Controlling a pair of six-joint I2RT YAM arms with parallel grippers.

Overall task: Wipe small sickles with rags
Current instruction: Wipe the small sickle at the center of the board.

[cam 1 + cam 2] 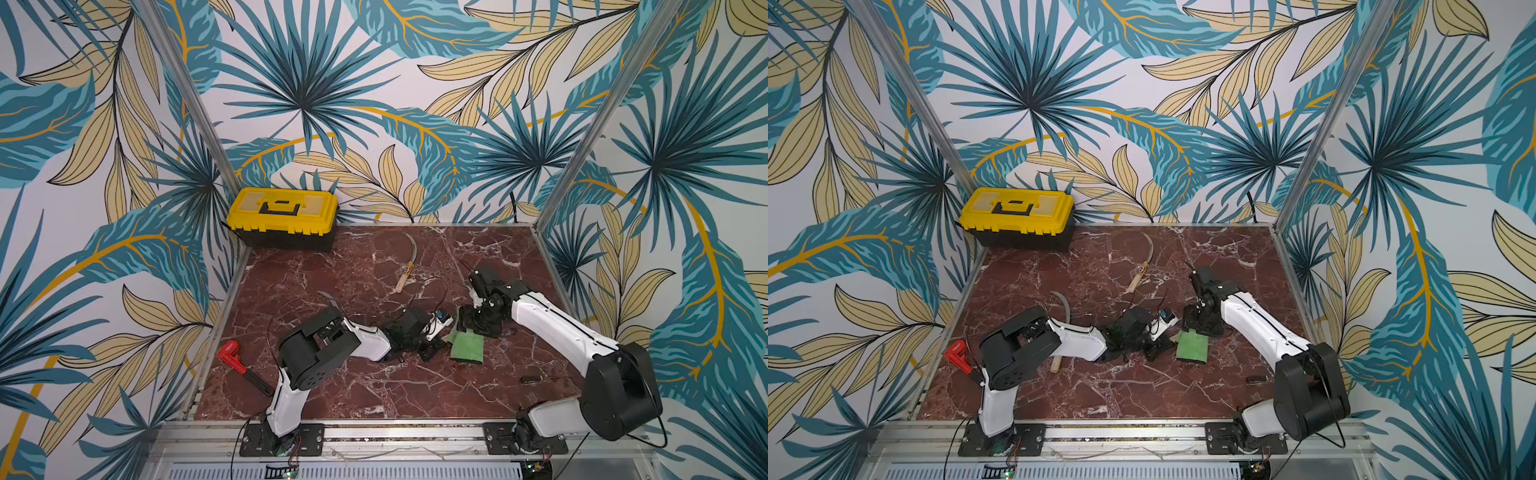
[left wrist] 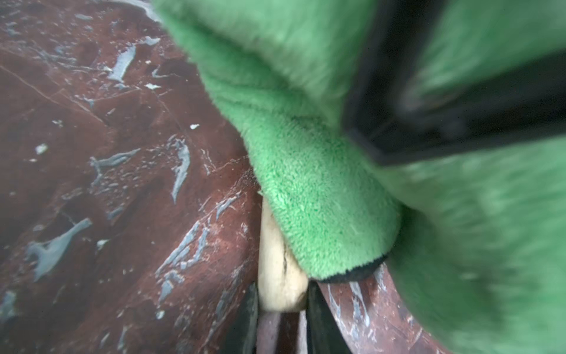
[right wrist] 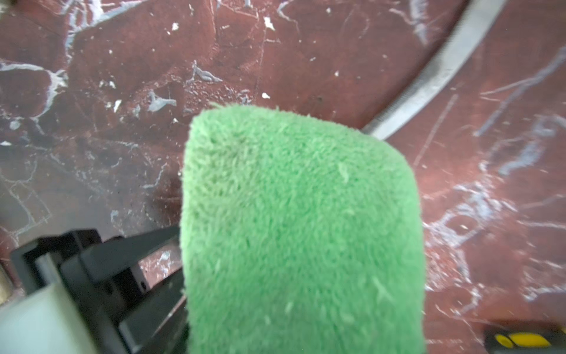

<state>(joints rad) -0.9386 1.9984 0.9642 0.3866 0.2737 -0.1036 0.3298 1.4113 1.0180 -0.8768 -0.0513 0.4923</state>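
A: So, how much of the wiping can be counted as done?

B: Little can be judged finished. One small sickle point(image 2: 281, 275) is clamped by its pale handle between the closed fingers of the left gripper point(image 2: 281, 315), near the middle of the marble table point(image 1: 374, 395). The green rag point(image 1: 467, 347) is draped over it, so that one is judged to be mid-wipe. Its grey blade point(image 3: 428, 79) is seen bare beyond the rag.

A: And the right gripper point(image 1: 471, 324)?

B: It is held just above the rag's far edge. Its fingers are hidden by cloth, so whether anything is gripped cannot be told.

A: What is left?

B: A second sickle point(image 1: 409, 266) is lying toward the back, well apart from the rag. A third sickle point(image 1: 1065, 309) is lying partly hidden behind the left arm point(image 1: 1075, 340). Both are judged yet to be wiped.

A: Any writing?

B: None can be read. A dark-orange band is seen on the second sickle's handle, too small to make out. No brand is legible on the yellow toolbox point(image 1: 282, 208).
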